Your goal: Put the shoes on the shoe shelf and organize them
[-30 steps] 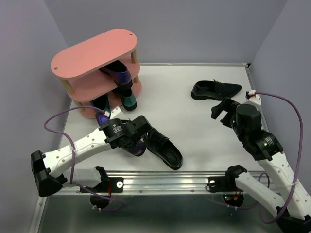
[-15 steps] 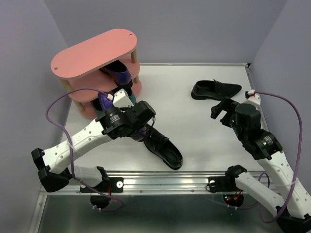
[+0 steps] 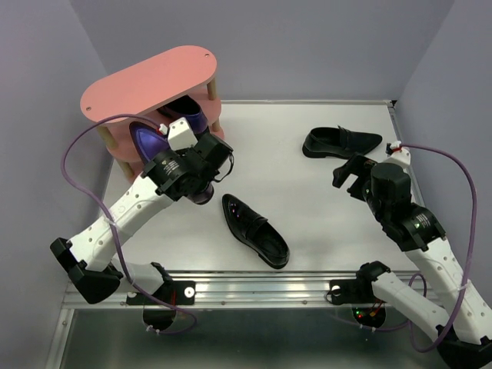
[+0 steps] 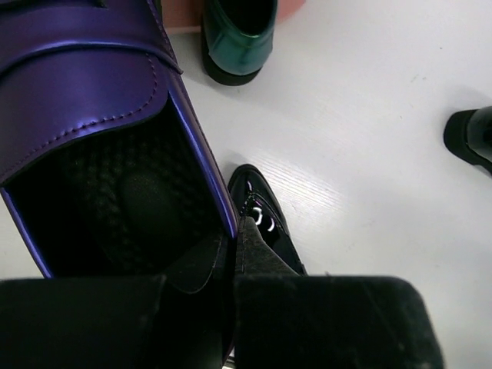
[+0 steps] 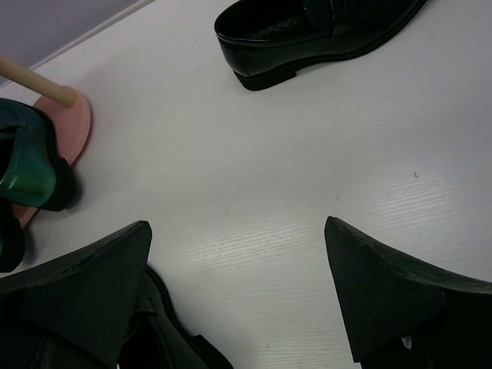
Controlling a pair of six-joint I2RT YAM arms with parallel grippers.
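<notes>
Mid-carry with the purple shoe (image 4: 84,69) here. The left jaws are clamped on its heel wall, and it's up off the counter (image 3: 307,200), right beside the shoe shelf (image 3: 150,81). Next I reckon the toe has to angle in between the boards, next to its purple twin (image 3: 188,115) on the middle tier. I'll need to miss the dowel post (image 3: 213,91) and the green shoe (image 4: 238,38) poking out below. The right jaws are wide apart and empty, near one black shoe (image 3: 342,142). The other black shoe (image 3: 254,231) lies just beside my left arm.
</notes>
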